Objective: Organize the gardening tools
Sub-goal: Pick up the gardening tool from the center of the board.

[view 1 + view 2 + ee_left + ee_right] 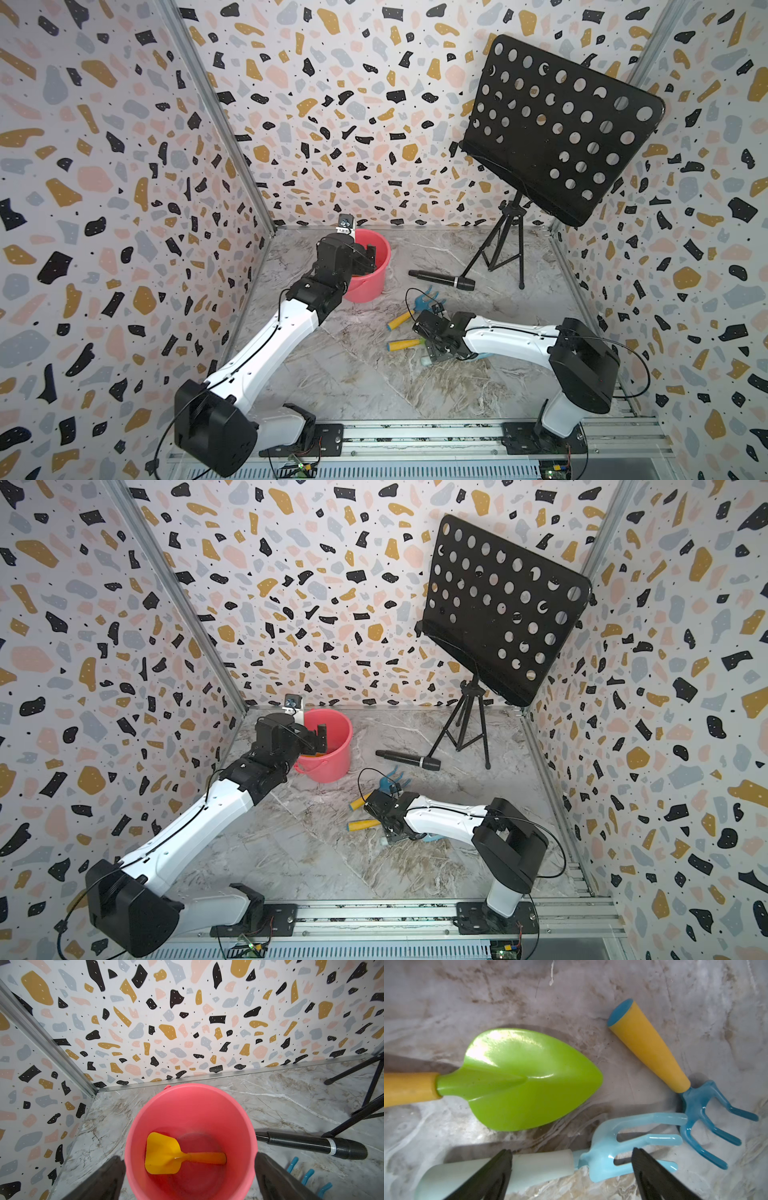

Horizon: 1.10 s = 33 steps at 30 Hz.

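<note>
A yellow shovel [162, 1153] lies flat at the bottom of the red bucket [191, 1088]. My left gripper [189, 1159] hangs over the bucket [370, 291], open and empty. On the floor lie a green trowel [519, 1080], a blue fork [695, 1101] and a light-blue rake [608, 1153] with a white handle. My right gripper [571, 1151] is open just above the rake, its fingers astride where handle meets head. In both top views it [438, 353] covers the trowel blade; only the trowel's yellow handle [405, 344] shows.
A black microphone [442, 279] lies behind the tools. A black music stand [557, 129] on a tripod [498, 249] fills the back right. Patterned walls close in three sides; the bucket stands near the back left corner.
</note>
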### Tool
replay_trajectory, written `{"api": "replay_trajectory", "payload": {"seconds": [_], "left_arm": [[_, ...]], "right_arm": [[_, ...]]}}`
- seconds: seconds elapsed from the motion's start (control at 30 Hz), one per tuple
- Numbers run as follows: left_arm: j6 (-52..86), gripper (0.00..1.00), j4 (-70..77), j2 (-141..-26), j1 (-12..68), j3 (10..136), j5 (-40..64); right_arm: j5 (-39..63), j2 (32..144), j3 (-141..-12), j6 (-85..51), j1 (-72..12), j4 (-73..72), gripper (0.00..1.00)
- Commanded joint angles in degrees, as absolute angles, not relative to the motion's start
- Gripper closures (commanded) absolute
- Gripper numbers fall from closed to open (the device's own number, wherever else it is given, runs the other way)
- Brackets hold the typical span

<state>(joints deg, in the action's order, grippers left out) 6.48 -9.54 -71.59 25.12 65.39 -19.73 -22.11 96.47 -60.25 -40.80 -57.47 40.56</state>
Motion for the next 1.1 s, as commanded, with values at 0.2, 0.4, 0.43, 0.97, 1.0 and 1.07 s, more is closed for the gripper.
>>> {"api": "replay_trajectory", "payload": {"seconds": [0.2, 0.4, 0.43, 0.97, 1.0, 1.07], "left_arm": [[8.4, 0.00, -9.2, -68.0, 24.9, 63.7, -18.0], [9.1, 0.00, -9.1, -68.2, 24.9, 63.5, -16.9], [9.3, 0.00, -9.1, -68.3, 24.8, 63.5, -16.8], [9.8, 0.01, -10.0, -67.6, 24.8, 63.5, -14.9], [9.7, 0.01, -10.1, -67.5, 24.8, 63.5, -14.9], [9.7, 0.01, -10.3, -67.0, 24.8, 63.2, -15.1]], "right_arm": [[-21.9, 93.2, -58.2, -41.7, -58.2, 47.8, 0.04], [-19.9, 88.7, -55.4, -43.4, -58.2, 50.0, 0.04], [-19.4, 88.2, -54.8, -44.1, -58.3, 50.2, 0.03], [-13.2, 83.0, -52.5, -57.3, -58.2, 43.8, 0.00], [-12.9, 83.7, -52.9, -57.6, -58.2, 43.7, 0.00], [-12.6, 85.4, -53.8, -57.7, -58.2, 43.7, 0.00]]}}
